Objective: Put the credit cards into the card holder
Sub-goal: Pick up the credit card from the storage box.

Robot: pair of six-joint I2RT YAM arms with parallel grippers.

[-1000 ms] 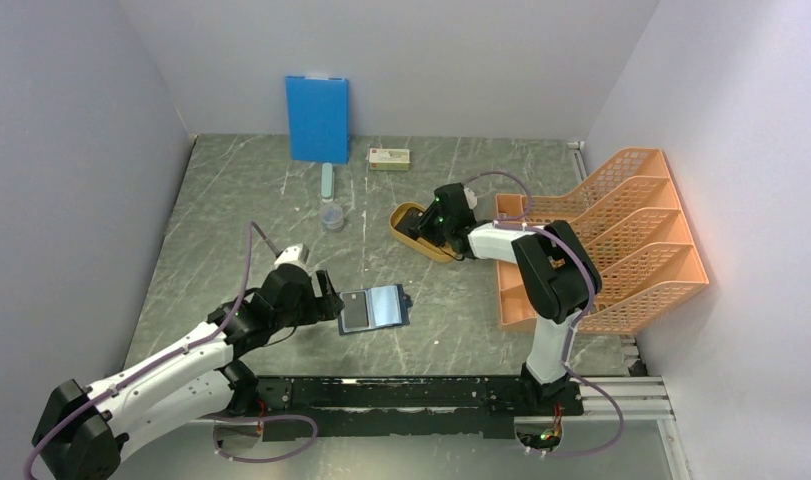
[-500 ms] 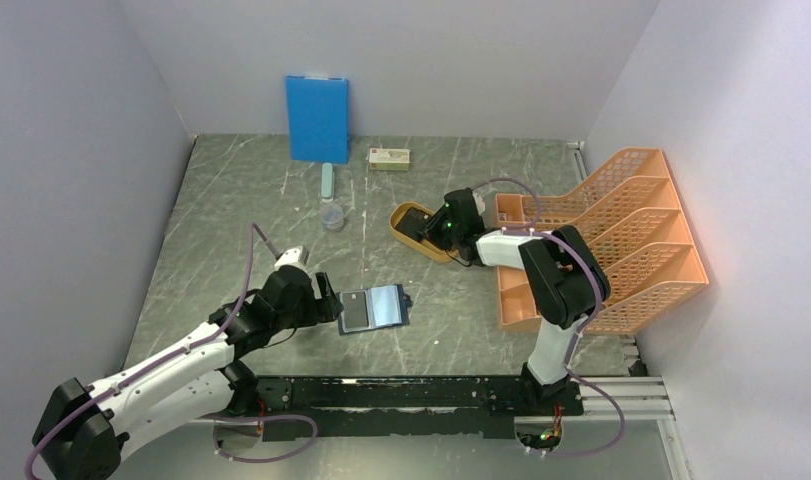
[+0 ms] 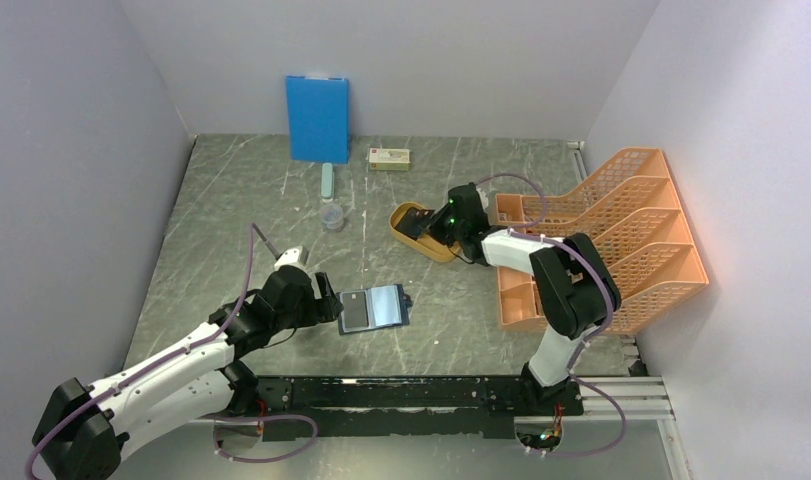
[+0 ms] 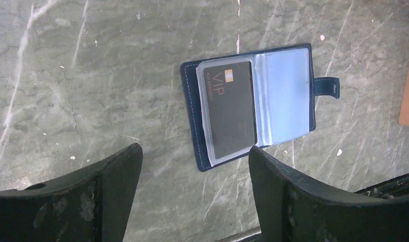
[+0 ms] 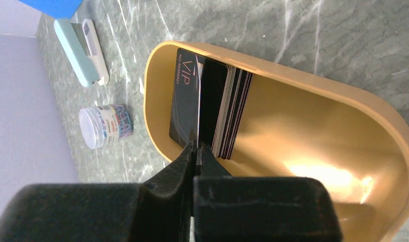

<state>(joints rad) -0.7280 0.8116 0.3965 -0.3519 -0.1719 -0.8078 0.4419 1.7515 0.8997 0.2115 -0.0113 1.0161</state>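
The card holder [image 3: 374,308] [image 4: 252,106] lies open on the grey table, navy outside with clear sleeves, and a black VIP card [image 4: 230,111] sits in its left sleeve. My left gripper [image 3: 326,300] [image 4: 194,151] hovers just left of it, open, with nothing between the fingers. A stack of dark credit cards [image 5: 232,111] stands on edge in the yellow oval tray [image 3: 406,235] [image 5: 343,91]. My right gripper [image 3: 433,226] [image 5: 197,146] reaches into the tray and is shut on the edge of one black VIP card [image 5: 184,96], parted from the stack.
An orange file rack [image 3: 601,240] stands right of the tray. A blue board [image 3: 317,118] leans on the back wall, beside a small box [image 3: 390,158]. A teal stick [image 3: 327,180] and a clear jar [image 3: 332,215] lie left of the tray.
My right gripper has closed on a card in the tray, and its wrist has shifted a little to the right. The left arm and the card holder have not moved.
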